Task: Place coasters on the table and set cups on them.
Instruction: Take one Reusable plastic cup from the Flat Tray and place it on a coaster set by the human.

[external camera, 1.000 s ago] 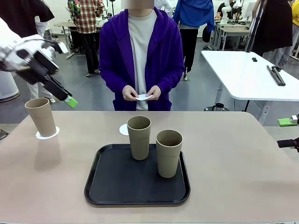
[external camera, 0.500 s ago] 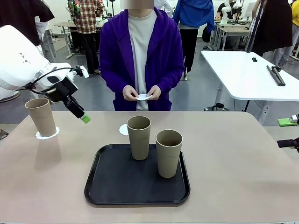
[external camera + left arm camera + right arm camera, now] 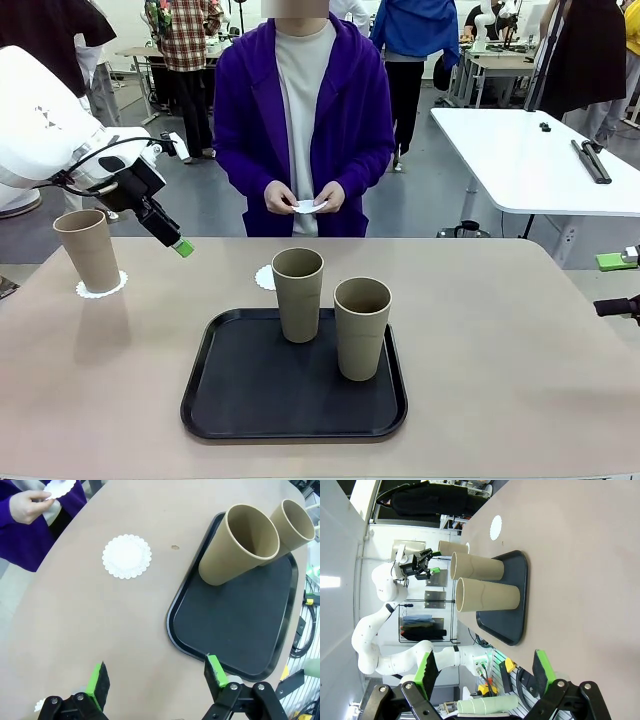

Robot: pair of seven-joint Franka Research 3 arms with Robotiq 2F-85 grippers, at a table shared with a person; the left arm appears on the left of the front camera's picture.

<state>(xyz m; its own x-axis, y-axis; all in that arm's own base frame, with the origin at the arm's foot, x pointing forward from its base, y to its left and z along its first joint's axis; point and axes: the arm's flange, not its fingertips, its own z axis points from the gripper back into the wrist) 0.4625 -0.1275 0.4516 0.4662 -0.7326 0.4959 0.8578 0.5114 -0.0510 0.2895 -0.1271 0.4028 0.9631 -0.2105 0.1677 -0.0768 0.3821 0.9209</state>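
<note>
One tan cup [image 3: 90,250] stands on a lacy white coaster [image 3: 101,288] at the table's far left. Two more cups [image 3: 298,294] [image 3: 361,328] stand upright on the black tray [image 3: 295,420]. A bare coaster [image 3: 264,277] lies on the table [image 3: 500,360] just behind the tray; in the left wrist view this coaster [image 3: 127,556] sits ahead of the fingers. The person's hands hold another coaster [image 3: 307,208]. My left gripper [image 3: 178,245] hovers open and empty between the left cup and the tray. My right gripper [image 3: 484,667] is open and empty off the table's right side.
A white rectangular table [image 3: 540,160] stands at the back right beyond the person. Other people stand farther back. In the left wrist view the tray [image 3: 235,630] with both cups [image 3: 240,545] lies to the right of the fingers.
My left gripper swung from high above the left cup down and to the right, then edged slightly up. The cups, coasters and the person's hands stayed put.
</note>
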